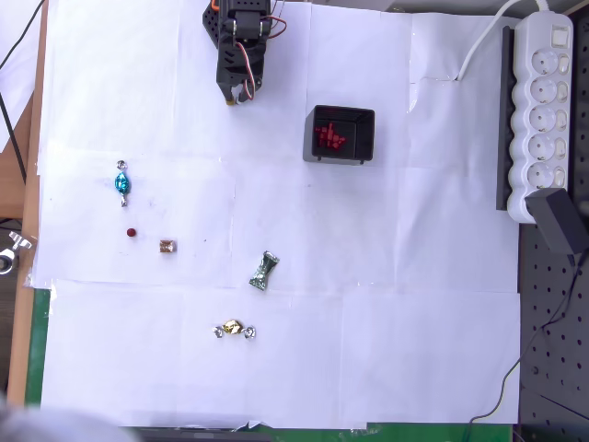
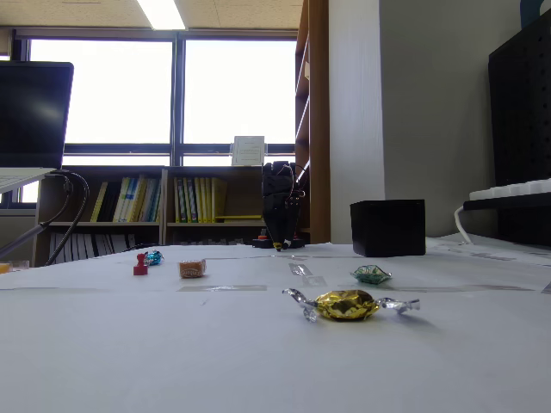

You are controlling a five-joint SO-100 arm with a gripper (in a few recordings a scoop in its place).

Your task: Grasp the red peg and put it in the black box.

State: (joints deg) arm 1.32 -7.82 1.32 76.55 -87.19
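Red peg (image 1: 132,232) standing alone on white-papered table (image 1: 386,304), left side in overhead view, just below blue candy (image 1: 121,182) and just left of brown-gold cube (image 1: 167,246); touching neither. In fixed view peg (image 2: 140,265) upright, left of cube (image 2: 192,268), blue candy (image 2: 154,257) behind.

Black box (image 1: 339,134) upper centre, open top, several red pegs inside. Well apart from lone peg. In fixed view box (image 2: 387,227) right of arm.

Gripper (image 1: 236,95) at top edge, left of box, pointing down near table, holding nothing; fingers' spread: cannot tell. Seen also at rear centre in fixed view (image 2: 277,247).

Green candy (image 1: 264,271) mid-table, gold candy (image 1: 234,329) lower down. Power strip (image 1: 543,110) at right edge.
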